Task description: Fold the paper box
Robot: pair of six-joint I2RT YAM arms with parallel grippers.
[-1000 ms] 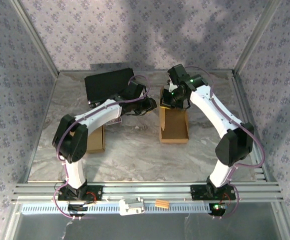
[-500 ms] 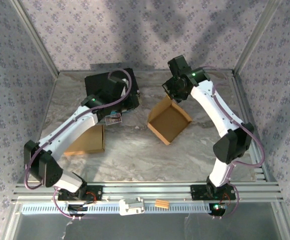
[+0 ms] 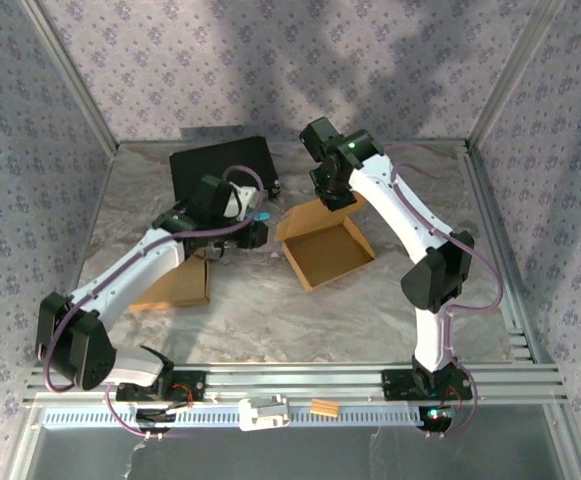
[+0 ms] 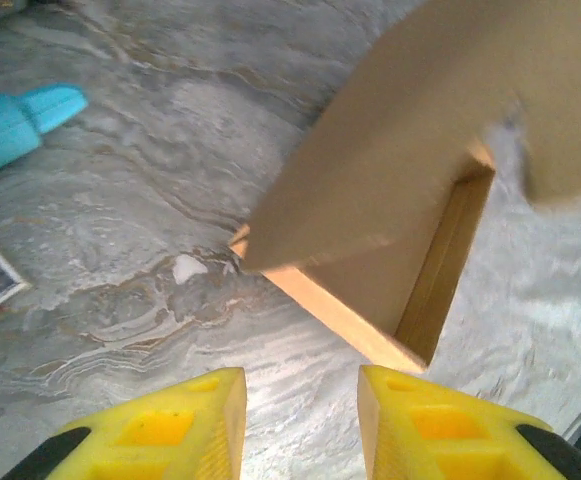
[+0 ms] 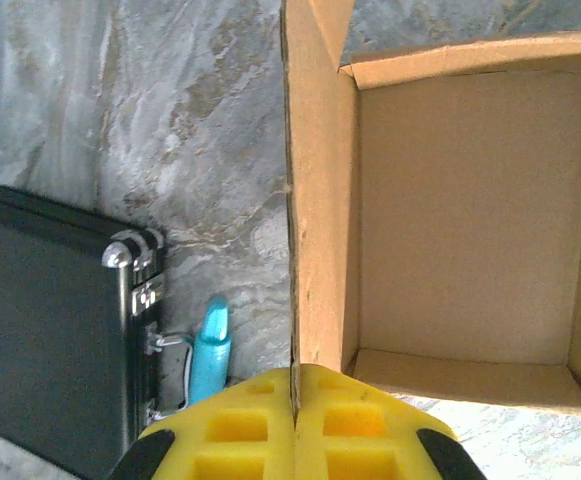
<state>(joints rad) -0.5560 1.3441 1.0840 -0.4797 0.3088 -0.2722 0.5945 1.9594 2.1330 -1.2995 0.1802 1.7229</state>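
The paper box [image 3: 330, 255] sits open-side up near the middle of the marbled bench [image 3: 260, 315], turned at an angle to the bench's edges. Its brown interior is bare in the right wrist view. The right gripper [image 5: 294, 392] is clamped on the box's thin upright wall, its two yellow fingers [image 5: 245, 425] pressed together with the cardboard edge running between them. The left gripper [image 4: 299, 385] hovers just left of the box with its fingers [image 4: 205, 425] apart and only bench surface in the gap. One corner of the box lies close ahead of it. A black case [image 3: 220, 168] lies at the far side of the bench, with a light-blue pen-shaped object [image 5: 208, 350] beside its latches. A flat cardboard piece [image 3: 175, 287] rests under the left arm.
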